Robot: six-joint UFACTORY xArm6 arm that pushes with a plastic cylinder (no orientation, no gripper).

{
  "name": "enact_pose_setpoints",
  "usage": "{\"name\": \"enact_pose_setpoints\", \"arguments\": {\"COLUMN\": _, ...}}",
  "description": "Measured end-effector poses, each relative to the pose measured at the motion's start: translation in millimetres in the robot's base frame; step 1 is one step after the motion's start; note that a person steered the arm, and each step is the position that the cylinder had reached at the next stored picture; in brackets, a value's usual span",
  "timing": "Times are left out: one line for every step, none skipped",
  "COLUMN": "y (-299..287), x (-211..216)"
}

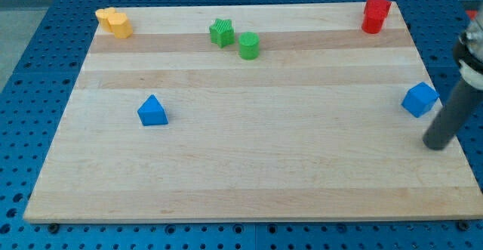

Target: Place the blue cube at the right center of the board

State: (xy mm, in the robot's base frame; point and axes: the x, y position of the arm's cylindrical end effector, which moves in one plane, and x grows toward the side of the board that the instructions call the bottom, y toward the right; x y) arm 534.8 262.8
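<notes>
no gripper here, my tip [435,145] is just right of the blue plastic cube [419,99] at the wooden counter [249,174] right edge; no tiny nudges, it's really moving

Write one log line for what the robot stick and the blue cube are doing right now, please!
tip: just below-right of blue cube, contact unclear | blue cube: at board's right edge, mid-height | blue triangular block: left side
</notes>
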Motion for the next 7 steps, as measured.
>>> {"name": "enact_pose_setpoints", "arguments": {"y": 1, "x": 23}}
{"name": "enact_pose_setpoints", "arguments": {"y": 1, "x": 29}}
{"name": "enact_pose_setpoints", "arguments": {"y": 2, "x": 13}}
{"name": "enact_pose_setpoints", "arguments": {"y": 1, "x": -19}}
{"name": "enact_pose_setpoints", "arguments": {"y": 1, "x": -48}}
{"name": "enact_pose_setpoints", "arguments": {"y": 1, "x": -72}}
{"name": "enact_pose_setpoints", "arguments": {"y": 1, "x": -88}}
